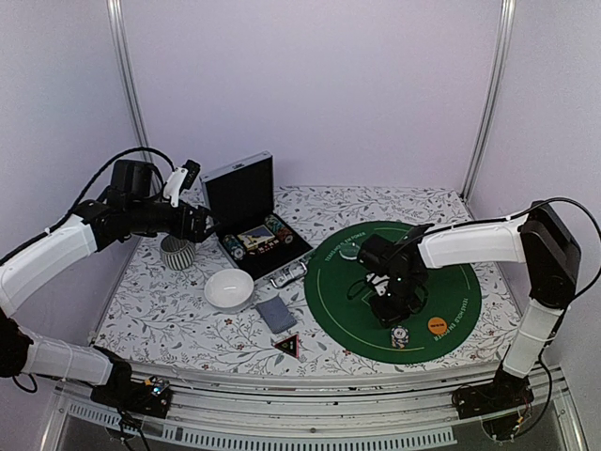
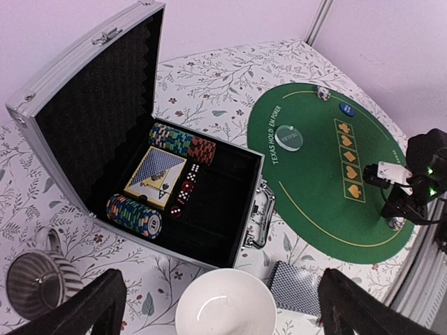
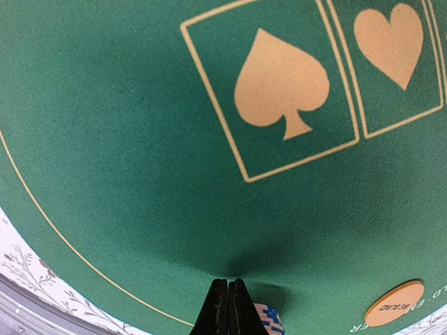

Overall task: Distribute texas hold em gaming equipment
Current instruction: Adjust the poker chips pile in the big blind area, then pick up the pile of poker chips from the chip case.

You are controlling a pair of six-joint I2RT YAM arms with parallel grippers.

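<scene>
My right gripper [image 1: 390,310] is shut and empty, its tip low over the round green mat [image 1: 460,301]. In the right wrist view the shut fingertips [image 3: 229,307] sit just left of a small striped chip stack [image 3: 269,319], which also shows in the top view [image 1: 400,335]. An orange marker disc [image 1: 437,325] lies beside it, also in the right wrist view [image 3: 394,302]. My left gripper [image 2: 223,314] is open and empty, high above the white bowl. A grey-blue card deck [image 1: 275,313] and the black red-edged triangle [image 1: 287,345] lie on the tablecloth. White [image 2: 288,137] and blue [image 2: 346,109] discs lie on the mat.
An open aluminium case [image 2: 91,105] holds chip rows [image 2: 134,215], a card pack and red dice. A white bowl [image 1: 229,288] stands in front of it and a grey ribbed mug [image 1: 177,252] to its left. The floral tablecloth ends at the near table edge.
</scene>
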